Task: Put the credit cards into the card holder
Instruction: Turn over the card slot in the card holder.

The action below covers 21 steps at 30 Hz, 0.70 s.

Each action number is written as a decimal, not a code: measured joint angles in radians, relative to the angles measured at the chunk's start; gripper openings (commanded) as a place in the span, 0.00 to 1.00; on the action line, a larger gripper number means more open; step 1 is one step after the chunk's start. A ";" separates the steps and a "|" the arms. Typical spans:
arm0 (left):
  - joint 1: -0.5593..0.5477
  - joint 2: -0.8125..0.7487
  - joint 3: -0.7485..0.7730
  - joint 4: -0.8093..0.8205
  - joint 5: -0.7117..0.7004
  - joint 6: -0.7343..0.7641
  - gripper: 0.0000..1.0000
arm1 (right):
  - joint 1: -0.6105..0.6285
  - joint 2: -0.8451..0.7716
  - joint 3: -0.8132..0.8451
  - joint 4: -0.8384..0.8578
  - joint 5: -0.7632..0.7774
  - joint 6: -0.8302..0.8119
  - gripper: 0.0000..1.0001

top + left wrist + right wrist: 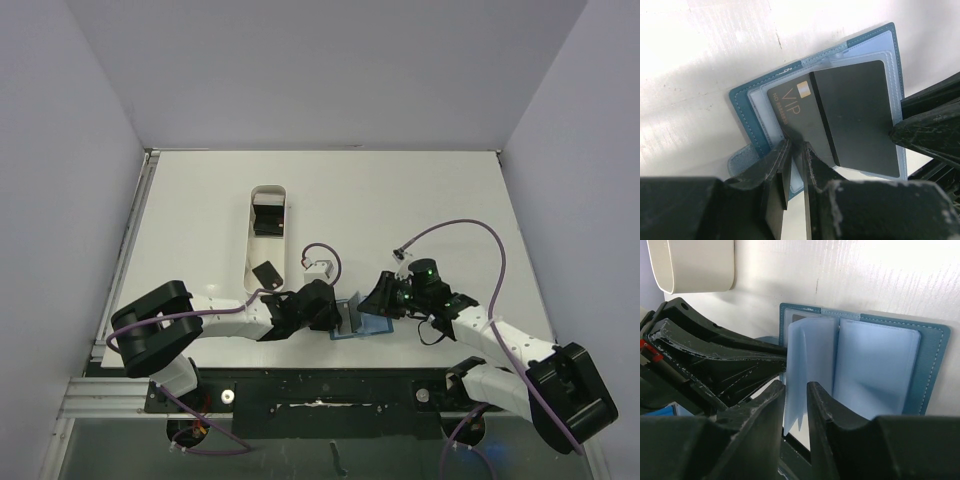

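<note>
Left wrist: our left gripper [796, 148] pinches a thin black credit card [790, 112]; our right gripper [796, 390] pinches open a clear sleeve [807, 355] of the teal-blue bifold card holder [931, 365].

The white table [420, 190] carries a long white tray [250, 240] toward its left and an opened teal card holder [374, 325] at the near edge.

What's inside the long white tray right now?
The white tray shows several black cards: the overlapping far credit cards and the near credit card, lying skewed. Anything stacked beneath them is covered.
</note>
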 measured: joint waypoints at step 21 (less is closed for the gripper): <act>0.000 0.000 -0.003 0.005 -0.002 -0.001 0.14 | 0.000 0.021 -0.026 0.087 -0.025 0.020 0.29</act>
